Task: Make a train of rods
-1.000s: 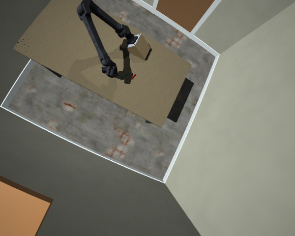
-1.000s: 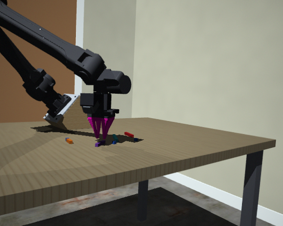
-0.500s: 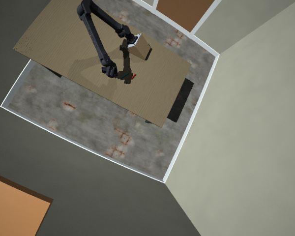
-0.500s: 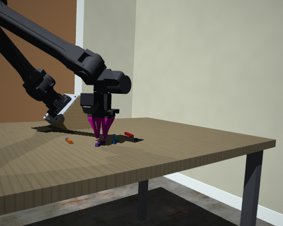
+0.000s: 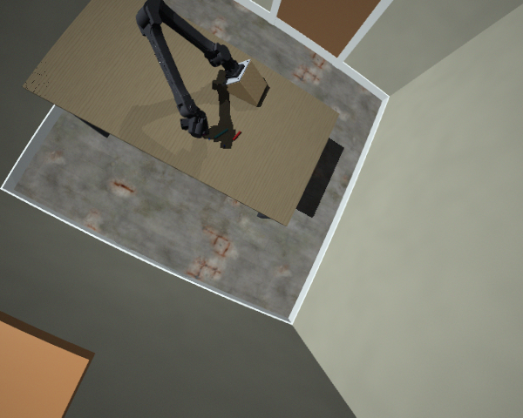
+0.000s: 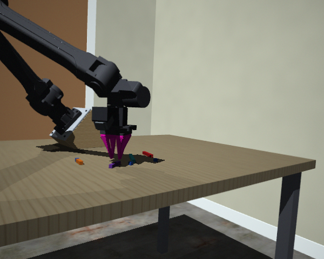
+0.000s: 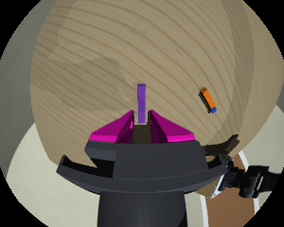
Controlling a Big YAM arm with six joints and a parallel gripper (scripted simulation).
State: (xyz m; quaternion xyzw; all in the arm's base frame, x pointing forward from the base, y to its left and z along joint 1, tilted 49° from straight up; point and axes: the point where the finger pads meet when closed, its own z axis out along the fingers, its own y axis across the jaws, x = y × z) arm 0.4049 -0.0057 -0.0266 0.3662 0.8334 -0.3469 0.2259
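Hand [image 5: 203, 130] from the top hangs mid-surface, well in from every edge. From the exterior its fingertips stand narrowly parted, pinching nothing, just above the purple rod [image 6: 114, 164]. At the wrist, the rod's long axis runs straight ahead between the fingers, so they straddle its width.
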